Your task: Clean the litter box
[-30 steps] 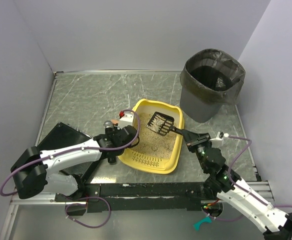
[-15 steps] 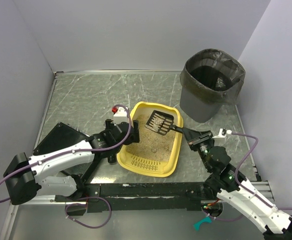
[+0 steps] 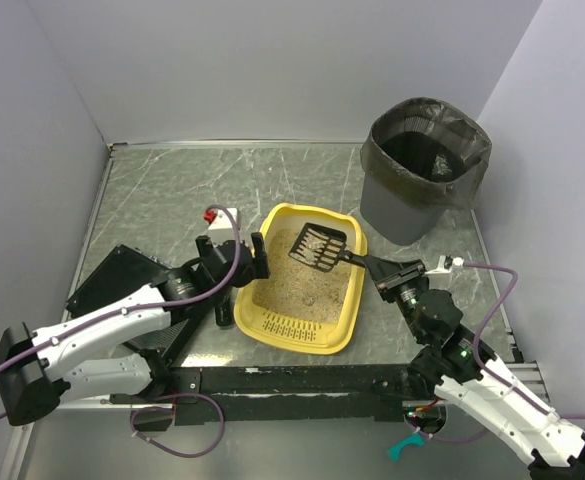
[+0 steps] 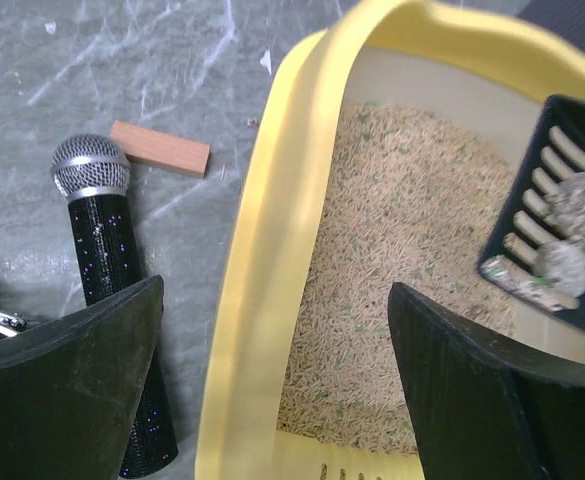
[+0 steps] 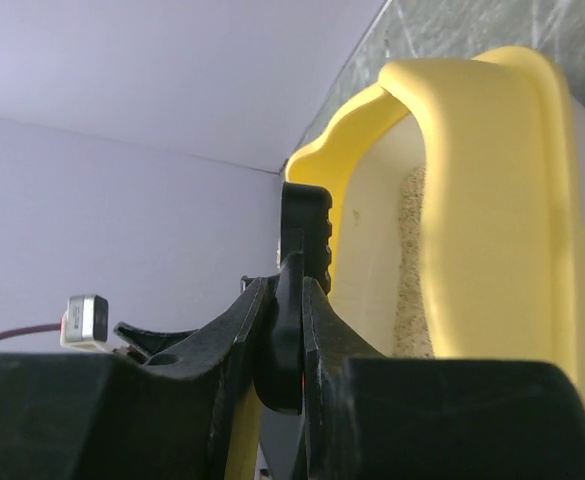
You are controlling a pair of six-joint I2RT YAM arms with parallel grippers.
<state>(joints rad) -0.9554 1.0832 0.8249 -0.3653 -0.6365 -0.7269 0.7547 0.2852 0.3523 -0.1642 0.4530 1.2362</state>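
Note:
The litter box, a shallow yellow tray holding beige litter, lies at the table's front middle with its slotted grille nearest the arms. My left gripper is open and straddles the box's left rim, touching nothing. A black slotted scoop hangs over the far end of the litter with grey clumps on it. My right gripper is shut on the scoop's handle at the box's right side.
A dark grey round bin with a bag liner stands at the back right. A microphone and a small wooden block lie on the table left of the box. A black flat panel lies at the front left.
My left gripper opened, let go of the box's left rim and rose a little. The scoop lifted slightly off the litter with the clumps.

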